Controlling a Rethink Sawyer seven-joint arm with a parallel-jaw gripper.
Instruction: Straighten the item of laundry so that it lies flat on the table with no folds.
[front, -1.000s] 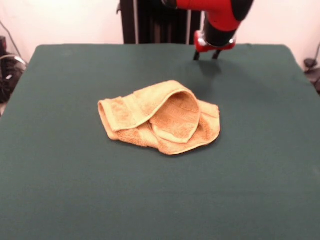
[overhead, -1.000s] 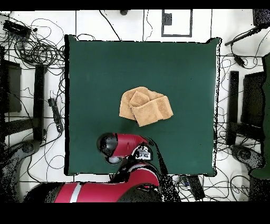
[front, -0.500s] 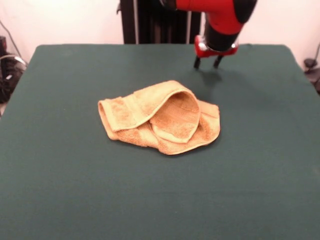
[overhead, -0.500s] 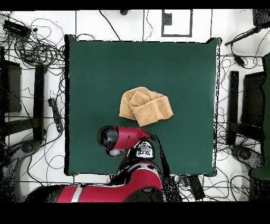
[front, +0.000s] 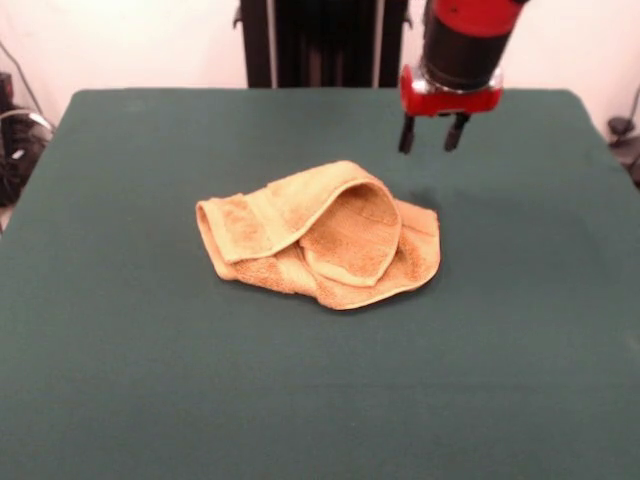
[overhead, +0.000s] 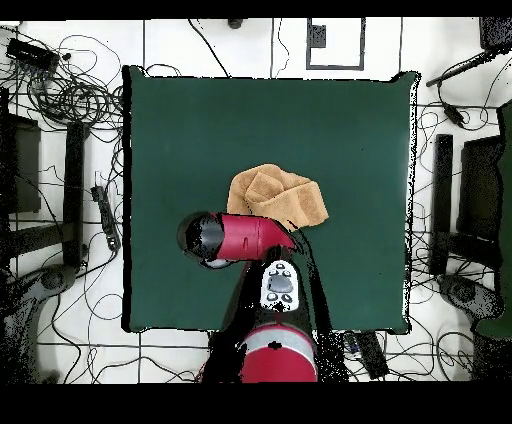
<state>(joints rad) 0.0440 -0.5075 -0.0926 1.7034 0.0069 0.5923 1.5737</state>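
While the golden-orange terry towel lies bunched near the middle of the green table, the gripper hangs in the air behind it and toward the right in the front view, with nothing between its two dark fingers, which stand apart and empty.

Reading that view from left to right: the towel's left end is a folded, hemmed flap, its middle rises in a rounded pocket where one layer curls over another, and its right end is a flatter lobe resting on the cloth. Its long axis runs roughly left to right across the table. The right lobe is the part nearest the gripper, which sits above and just beyond that end, apart from the fabric.

Seen from overhead, the red arm overlaps the towel's lower edge, so the exact offset there is hidden.

Nothing else rests on the table, so the way down looks unobstructed. Judging by the layout, a descent onto the far right edge is the likely next step, and the risk is pinching several layers together.
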